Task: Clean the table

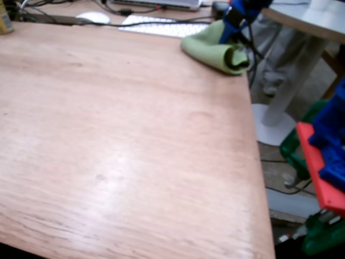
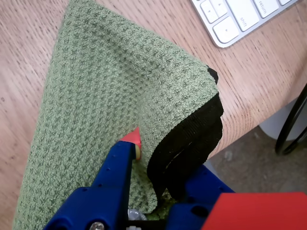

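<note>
The pincer [image 2: 153,165] is clamped on a fold of the green cloth [image 2: 110,115] at the tabletop's [image 1: 118,140] far corner beside the keyboard [image 2: 240,19]; a careless sweep could drag the cloth off that edge.

Beyond the wooden top, the fixed view shows a pale round-edged table [image 1: 307,19] on a white pedestal with a flat white base [image 1: 272,129]. The floor [image 1: 277,178] beneath is grey-brown, crossed by dark cables [image 1: 285,190]. Soft light leaves a dull sheen on the wood.
</note>
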You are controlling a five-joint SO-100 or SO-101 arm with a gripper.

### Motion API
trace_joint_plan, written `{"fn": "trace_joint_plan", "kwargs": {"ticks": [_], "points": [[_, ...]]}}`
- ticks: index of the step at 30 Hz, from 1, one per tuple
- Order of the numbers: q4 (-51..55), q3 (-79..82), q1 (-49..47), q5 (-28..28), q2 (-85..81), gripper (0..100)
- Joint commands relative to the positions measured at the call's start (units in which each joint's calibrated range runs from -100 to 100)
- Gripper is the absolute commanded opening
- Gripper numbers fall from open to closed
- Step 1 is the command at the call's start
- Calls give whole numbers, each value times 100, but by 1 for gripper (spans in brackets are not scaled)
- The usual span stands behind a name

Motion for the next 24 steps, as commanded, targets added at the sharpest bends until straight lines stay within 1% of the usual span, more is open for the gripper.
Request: {"fn": "trace_joint_plan", "kwargs": {"ticks": [1,4,5,7,10,11,13,16,18,20,21,23,24], "points": [[-99,-721,153,24,333,0],[-17,-1137,-67,24,144,0],[0,-1382,-67,24,-362,0],[8,-1382,-219,15,-1588,0],[24,-1382,-1251,-54,-2969,0],[24,-1278,-1843,-59,-3424,0],[33,-693,-3349,-63,-4307,0],[33,827,-5938,-73,-5645,0],[33,1997,-7325,-361,-6425,0],[33,2969,-8375,-664,-6888,0],[33,3290,-8730,-752,-6906,0],[8,3573,-8865,-904,-6691,0],[8,3517,-8865,-972,-6245,0]]}}
